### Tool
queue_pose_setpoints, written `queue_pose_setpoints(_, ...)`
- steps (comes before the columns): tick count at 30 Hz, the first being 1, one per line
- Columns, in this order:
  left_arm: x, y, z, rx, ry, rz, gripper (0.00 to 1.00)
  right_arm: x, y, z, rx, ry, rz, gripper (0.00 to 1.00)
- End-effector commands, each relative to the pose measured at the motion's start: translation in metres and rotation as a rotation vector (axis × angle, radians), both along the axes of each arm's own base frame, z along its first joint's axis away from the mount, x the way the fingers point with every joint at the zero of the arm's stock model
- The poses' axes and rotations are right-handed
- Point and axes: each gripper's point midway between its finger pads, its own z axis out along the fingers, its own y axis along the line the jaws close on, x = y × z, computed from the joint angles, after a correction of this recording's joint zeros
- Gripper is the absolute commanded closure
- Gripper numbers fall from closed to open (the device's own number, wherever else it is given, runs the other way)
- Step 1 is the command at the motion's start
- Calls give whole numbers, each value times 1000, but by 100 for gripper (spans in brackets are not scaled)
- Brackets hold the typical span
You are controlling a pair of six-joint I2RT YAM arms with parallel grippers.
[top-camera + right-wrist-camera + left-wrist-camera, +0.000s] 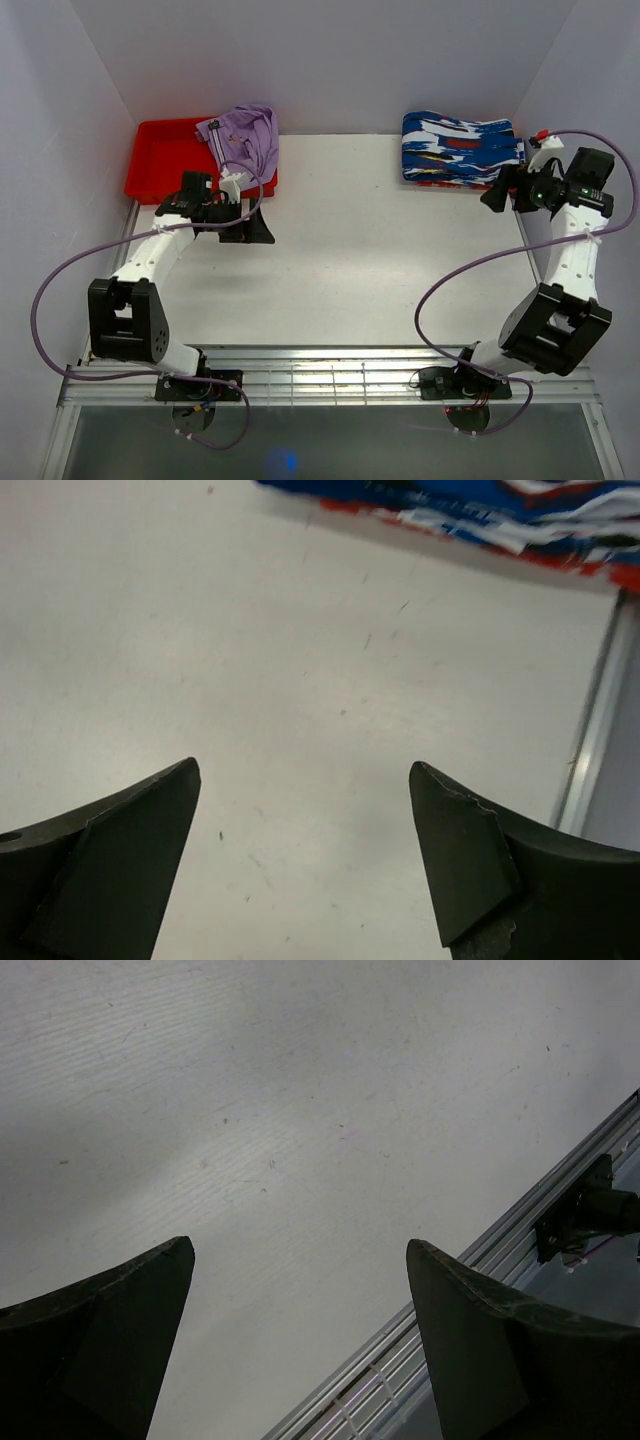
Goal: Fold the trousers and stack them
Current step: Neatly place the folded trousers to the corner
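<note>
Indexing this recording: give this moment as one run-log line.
blue-white-black printed thin trousers: folded, far right | left gripper: open, empty | right gripper: open, empty | plain lilac garment: on red tray

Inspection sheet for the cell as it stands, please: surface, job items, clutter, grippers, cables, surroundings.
Surface: white table, faint scuffs, nothing lying mid-table.
Job's things: trousers folded, far right corner.
Clutter: lilac garment draped over red bin, far left.
Grippers: left gripper and right gripper open, empty, above the table.
Cables: purple cables loop off both arms.
Surroundings: white walls; metal rail at near edge.
</note>
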Motion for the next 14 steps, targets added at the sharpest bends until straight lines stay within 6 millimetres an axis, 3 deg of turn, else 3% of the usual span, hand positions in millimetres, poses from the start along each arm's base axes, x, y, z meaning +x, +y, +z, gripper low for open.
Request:
queue_pose_setpoints(1,-3,9,19,-40,-40,-23,2,-61,43,-29,0,153,197,10)
queue_pose_setpoints(2,-4,16,13,-8,-44,-17,2,-74,49,-38,-25,160,206,10)
queue_pose_setpoints(8,-9,49,-3,161,-93,26,2,-98,74,-62,-209,115,274,10)
queue_pose_setpoints(9,-11,54,-3,188,-104,37,2,-104,78,-70,-206,132,285,10)
queue_pose_setpoints(14,-22,54,11,182,-157,40,2,-109,92,-70,-204,96,308,10)
